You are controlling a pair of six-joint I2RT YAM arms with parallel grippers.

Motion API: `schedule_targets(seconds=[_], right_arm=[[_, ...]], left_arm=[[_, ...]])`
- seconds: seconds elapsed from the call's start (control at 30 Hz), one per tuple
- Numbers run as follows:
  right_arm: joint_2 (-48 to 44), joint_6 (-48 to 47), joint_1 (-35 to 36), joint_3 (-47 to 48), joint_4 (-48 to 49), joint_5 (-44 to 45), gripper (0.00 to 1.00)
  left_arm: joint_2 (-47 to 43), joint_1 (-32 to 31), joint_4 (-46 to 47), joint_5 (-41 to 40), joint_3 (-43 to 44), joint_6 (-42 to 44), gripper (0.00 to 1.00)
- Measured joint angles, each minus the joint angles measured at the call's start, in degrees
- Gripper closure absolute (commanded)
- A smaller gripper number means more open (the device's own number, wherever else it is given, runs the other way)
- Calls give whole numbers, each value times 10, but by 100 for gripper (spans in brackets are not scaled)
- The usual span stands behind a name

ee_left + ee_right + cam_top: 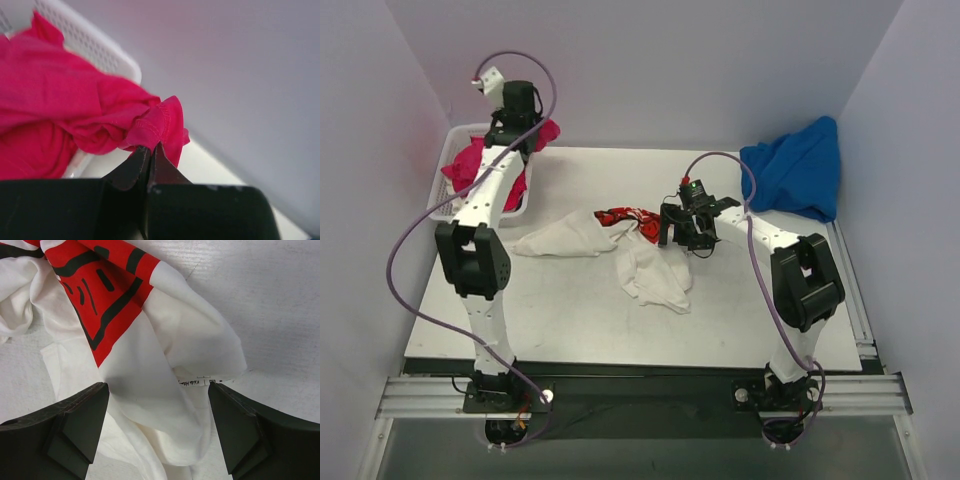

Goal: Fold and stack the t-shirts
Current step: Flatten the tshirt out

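On my left wrist feed the left gripper (150, 146) has its jaws pinched together on a hemmed fold of the magenta-pink t-shirt (60, 95), the cloth bunching up just above the fingertips. The rest of that shirt lies heaped in the white lattice basket (90, 40), which sits at the far left corner of the table (570, 320) against the back wall; from above I see the pink cloth spilling over the basket's right rim. The right gripper (157, 390) hangs with its jaws wide apart over the white t-shirt (150, 375), one finger on each side of a folded edge and neither one gripping the cloth, as far as I can see. That shirt lies crumpled near the middle of the table, one part stretching left and another bunched towards the near side, with its red print (100, 295) and black lines turned up at the far end. A small sewn label (197, 382) shows at the fabric edge beside the right-hand finger. The blue t-shirt (800, 165) lies heaped at the far right corner, well apart from both grippers.
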Motion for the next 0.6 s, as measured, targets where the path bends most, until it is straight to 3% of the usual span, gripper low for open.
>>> schedule_targets(seconds=[0.3, 0.53, 0.6], right_arm=[[0, 2, 0, 0, 0, -7, 17], [3, 7, 0, 1, 0, -11, 18], [9, 9, 0, 4, 0, -12, 18]], left_arm=[[-114, 97, 56, -76, 24, 20, 100], [-202, 140, 115, -122, -114, 53, 100], [-224, 138, 131, -126, -180, 54, 79]])
